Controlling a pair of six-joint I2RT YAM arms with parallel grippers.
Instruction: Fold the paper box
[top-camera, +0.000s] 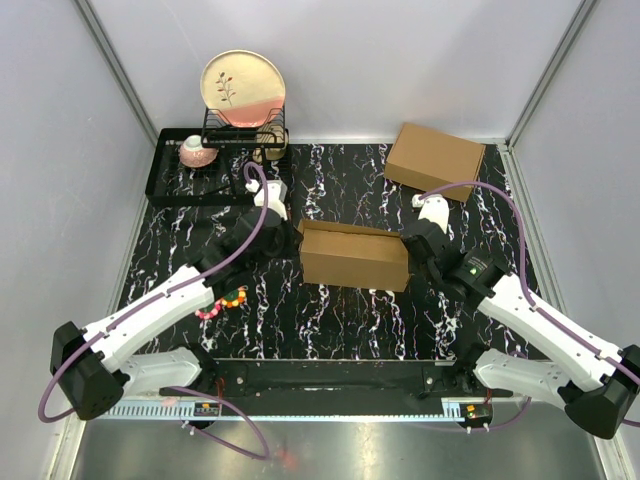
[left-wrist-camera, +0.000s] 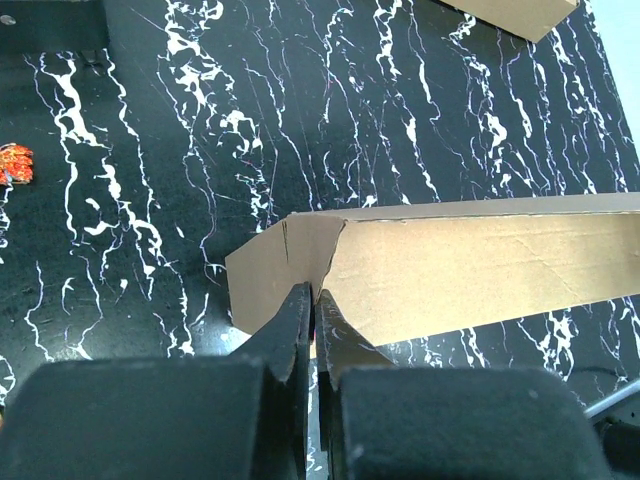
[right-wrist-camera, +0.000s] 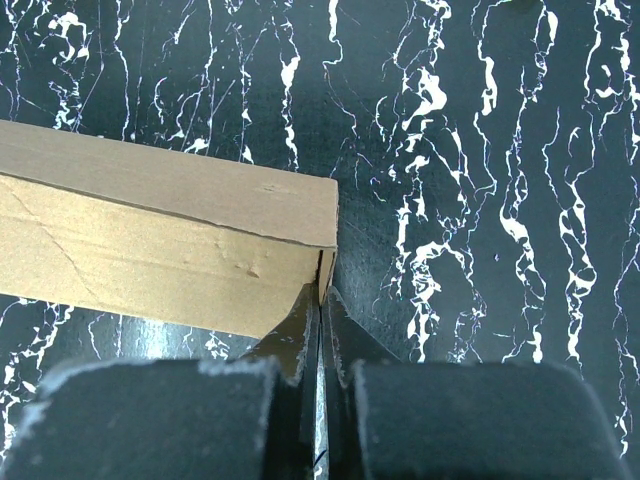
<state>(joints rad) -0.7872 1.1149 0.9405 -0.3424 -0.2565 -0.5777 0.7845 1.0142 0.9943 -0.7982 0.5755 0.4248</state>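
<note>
Starting at your left gripper (left-wrist-camera: 312, 300), you find its fingers (left-wrist-camera: 290, 335) clenched together with no gap between them. Their tips meet right at the near left corner of the paper box (left-wrist-camera: 480, 265), where a small end flap bends around the corner. Whether any cardboard is nipped between the tips, you cannot tell from the left wrist view.

Your right gripper (right-wrist-camera: 321, 300) is clenched the same way. Its closed tips sit against the lower edge of the box's right end, just under the corner.

Between the two grippers the paper box lies in the middle of the black, white-veined surface (top-camera: 340, 310). It is folded up into a shallow rectangular shape, with one long brown side facing the arm bases. The left arm reaches to its left end and the right arm to its right end.

Further out, a second cardboard box (top-camera: 434, 160) lies at the far right of the surface, well apart from the first. At the far left stands a black wire rack (top-camera: 165, 180) holding an upright cream and pink plate (top-camera: 243, 88), with a pink cup (top-camera: 197, 152) beside it. A small colourful bead toy (top-camera: 228, 300) rests near the left arm.
</note>
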